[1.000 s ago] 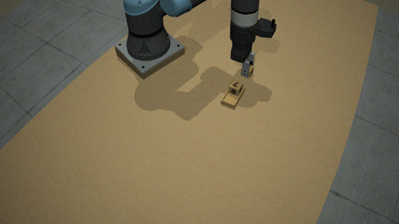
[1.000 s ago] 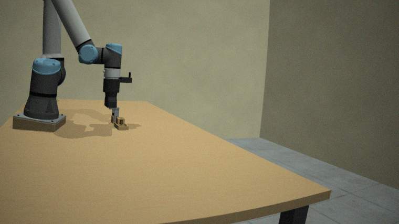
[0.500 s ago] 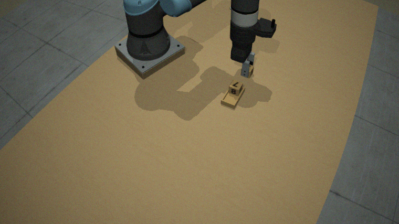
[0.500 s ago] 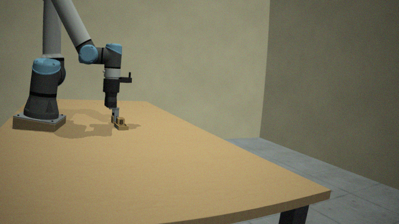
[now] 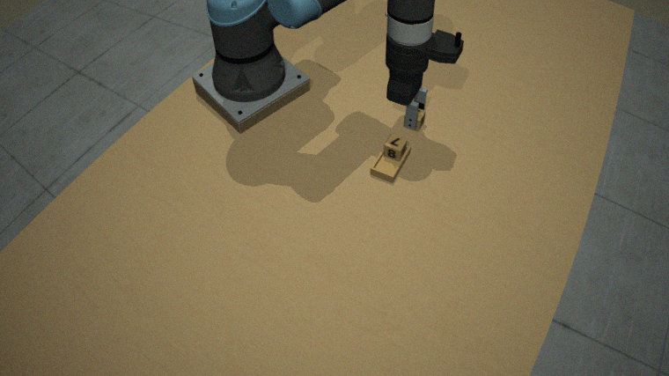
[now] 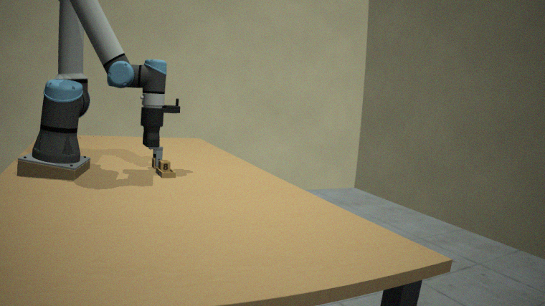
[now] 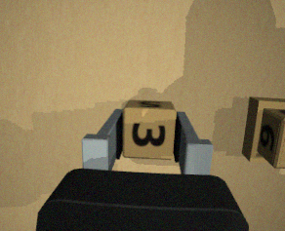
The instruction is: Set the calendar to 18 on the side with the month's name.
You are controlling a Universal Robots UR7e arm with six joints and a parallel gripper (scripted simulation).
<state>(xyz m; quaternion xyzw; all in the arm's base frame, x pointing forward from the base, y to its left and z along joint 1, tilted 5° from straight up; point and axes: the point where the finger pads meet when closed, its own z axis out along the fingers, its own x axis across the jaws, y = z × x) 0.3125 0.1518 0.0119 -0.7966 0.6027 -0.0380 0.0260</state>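
My gripper [image 5: 418, 118] [image 6: 155, 163] [image 7: 149, 126] points straight down and is shut on a wooden cube [image 5: 421, 119] [image 6: 153, 162] [image 7: 159, 117]. In the wrist view its top face shows a 3 lying on its side. It is low; whether it touches the table I cannot tell. The other cube [image 5: 394, 147] [image 6: 164, 165] [image 7: 281, 140] stands in the tray [image 5: 381, 173] [image 6: 170, 175] [image 7: 252, 128], at the end nearer my gripper. It shows 7 on top, 8 on one side and 6 on another. The tray's other end is empty. The month's name is not readable.
The robot's base plate [image 5: 237, 113] [image 6: 48, 169] stands on the table [image 5: 276, 277] [image 6: 193, 238] to the left. The tray stands close to my fingers. The arm's shadow falls around the tray. The table's edge is far to the right in the top view.
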